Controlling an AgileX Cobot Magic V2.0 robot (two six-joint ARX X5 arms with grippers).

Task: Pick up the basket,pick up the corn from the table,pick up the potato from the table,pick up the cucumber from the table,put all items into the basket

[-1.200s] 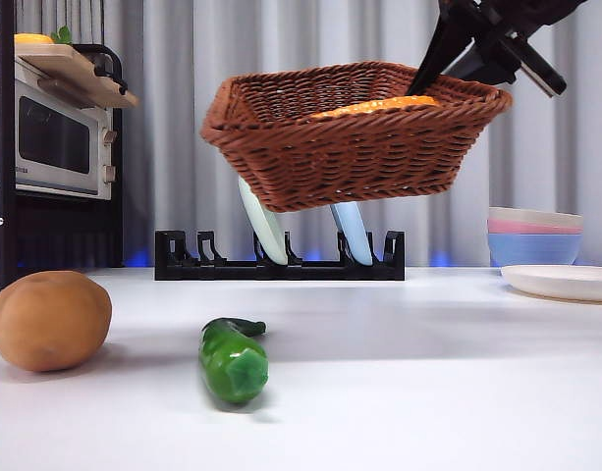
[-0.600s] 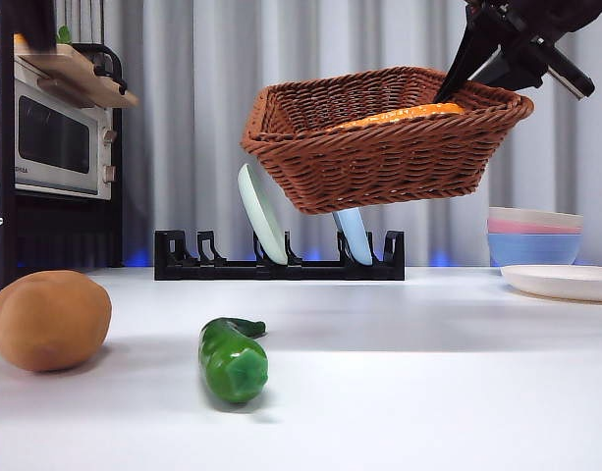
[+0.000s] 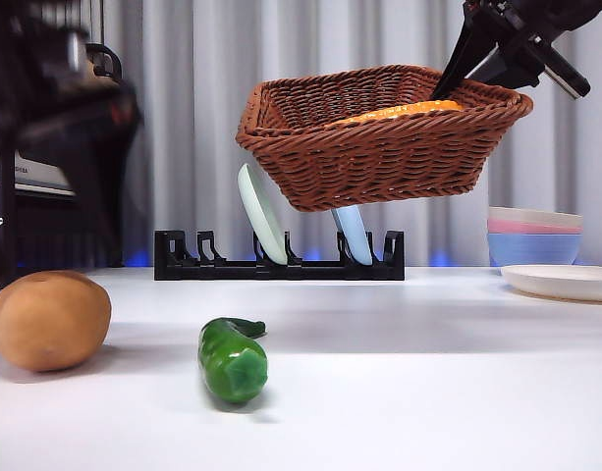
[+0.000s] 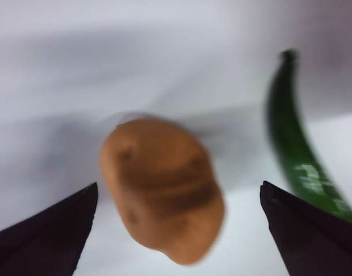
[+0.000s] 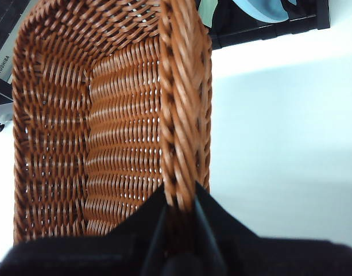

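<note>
Right gripper (image 3: 456,77) clamped on the rim of the wicker basket (image 3: 379,147), which hangs tilted above the table (image 3: 428,373). Corn (image 3: 399,111) lies inside the basket. Left gripper (image 4: 178,230), jaws spread wide, hangs over the potato (image 4: 162,210); cucumber (image 4: 296,155) lies just beside it.

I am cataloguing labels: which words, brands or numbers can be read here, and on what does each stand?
"TOSHIBA": small, sideways, on the white appliance at the right wrist view's edge.
Front view: its label is too blurred to read.
No other text.
</note>
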